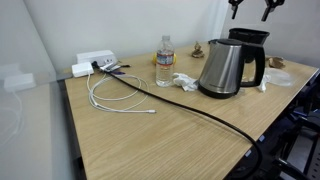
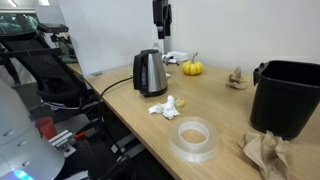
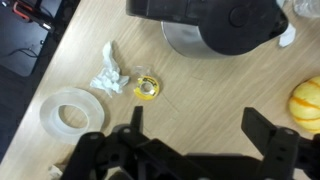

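My gripper hangs high over the wooden table, open, with only bare wood between its black fingers. Both exterior views show it well above the steel kettle, near the top edge of the picture. In the wrist view the kettle lies at the top. A small yellow tape roll and a crumpled white tissue lie to the left of the gripper. It touches nothing.
A large clear tape roll lies near the table edge, and a small orange pumpkin sits at the right. Also on the table are a water bottle, a white cable, a black bin and crumpled brown paper.
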